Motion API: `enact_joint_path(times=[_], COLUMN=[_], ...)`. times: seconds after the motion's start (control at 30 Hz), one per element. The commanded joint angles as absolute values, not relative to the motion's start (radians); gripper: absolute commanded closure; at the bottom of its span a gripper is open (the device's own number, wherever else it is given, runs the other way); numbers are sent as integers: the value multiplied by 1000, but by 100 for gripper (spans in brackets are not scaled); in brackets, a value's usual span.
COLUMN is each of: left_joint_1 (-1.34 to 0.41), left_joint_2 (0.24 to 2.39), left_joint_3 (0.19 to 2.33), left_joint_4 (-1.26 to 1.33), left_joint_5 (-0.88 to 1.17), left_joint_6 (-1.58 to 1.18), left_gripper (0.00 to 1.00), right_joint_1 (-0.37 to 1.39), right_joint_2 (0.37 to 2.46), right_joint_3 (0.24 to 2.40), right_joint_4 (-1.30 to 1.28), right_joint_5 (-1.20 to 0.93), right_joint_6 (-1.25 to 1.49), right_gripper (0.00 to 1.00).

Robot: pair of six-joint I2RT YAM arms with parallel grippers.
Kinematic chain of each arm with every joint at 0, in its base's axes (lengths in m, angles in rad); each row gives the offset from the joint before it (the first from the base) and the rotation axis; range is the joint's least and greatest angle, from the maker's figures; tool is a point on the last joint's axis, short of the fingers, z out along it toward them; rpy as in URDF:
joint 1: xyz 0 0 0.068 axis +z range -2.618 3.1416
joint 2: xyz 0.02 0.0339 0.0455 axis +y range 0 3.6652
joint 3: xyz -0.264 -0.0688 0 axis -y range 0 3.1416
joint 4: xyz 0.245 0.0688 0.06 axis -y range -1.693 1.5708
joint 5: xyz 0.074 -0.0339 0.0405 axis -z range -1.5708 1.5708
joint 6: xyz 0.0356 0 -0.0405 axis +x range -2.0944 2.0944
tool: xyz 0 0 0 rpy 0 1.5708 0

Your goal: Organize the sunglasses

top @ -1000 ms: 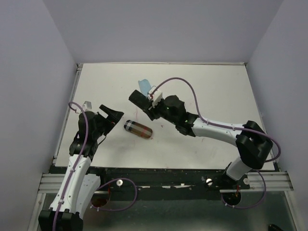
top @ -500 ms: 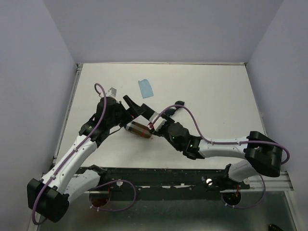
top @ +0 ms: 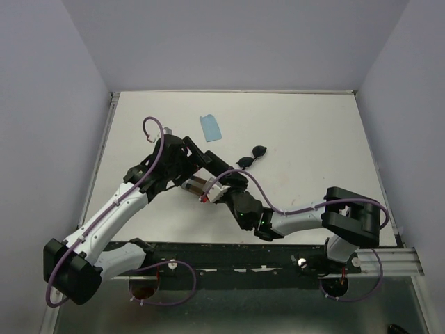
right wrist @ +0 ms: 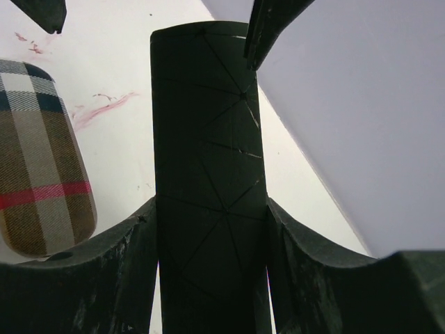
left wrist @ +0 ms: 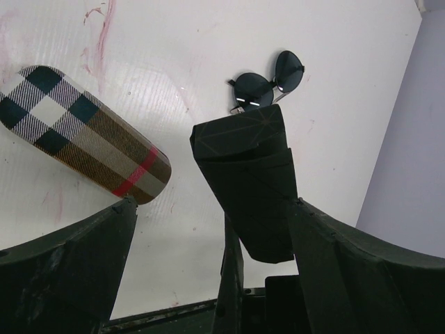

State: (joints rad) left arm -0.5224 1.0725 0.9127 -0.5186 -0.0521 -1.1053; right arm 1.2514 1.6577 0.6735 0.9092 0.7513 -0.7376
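Observation:
The black-framed sunglasses (top: pixel 252 156) lie folded on the white table, right of centre; they also show in the left wrist view (left wrist: pixel 268 82). The orange sunglasses are out of view. My right gripper (top: pixel 224 182) (right wrist: pixel 210 205) is shut on a plain black oblong case (right wrist: pixel 207 174) and holds it above the table. My left gripper (top: pixel 197 154) (left wrist: pixel 213 202) is open, its fingers either side of that case's far end (left wrist: pixel 243 181). The plaid case (top: pixel 197 186) (left wrist: pixel 83 132) lies closed on the table just beside both grippers.
A light blue cloth (top: pixel 210 127) lies at the back centre of the table. Grey walls enclose the table on the left, back and right. A black rail (top: pixel 229 252) runs along the near edge.
My left arm has swung in from the left to the centre and straddles the black case. My right arm has drawn back toward the near edge with the case, uncovering the black sunglasses.

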Motion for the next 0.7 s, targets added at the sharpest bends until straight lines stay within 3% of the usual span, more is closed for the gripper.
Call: enact_joint_path(times=[0.0, 0.3, 0.67], left_joint_1=[-534, -554, -555], left_joint_2=[1083, 1198, 1172], left_joint_3=[940, 969, 977], left_joint_4=[-532, -485, -449], left_joint_5=[-98, -80, -106], left_joint_6=[-1129, -1140, -1140], left_gripper=[1, 1, 2], right_joint_1=[1266, 1282, 1282], right_joint_2=[1660, 1635, 1660], right_joint_3=[673, 672, 673], right_joint_4=[1037, 973, 962], right_joint_5=[804, 732, 724], right_joint_6=[-787, -716, -704], right_gripper=[73, 73, 73])
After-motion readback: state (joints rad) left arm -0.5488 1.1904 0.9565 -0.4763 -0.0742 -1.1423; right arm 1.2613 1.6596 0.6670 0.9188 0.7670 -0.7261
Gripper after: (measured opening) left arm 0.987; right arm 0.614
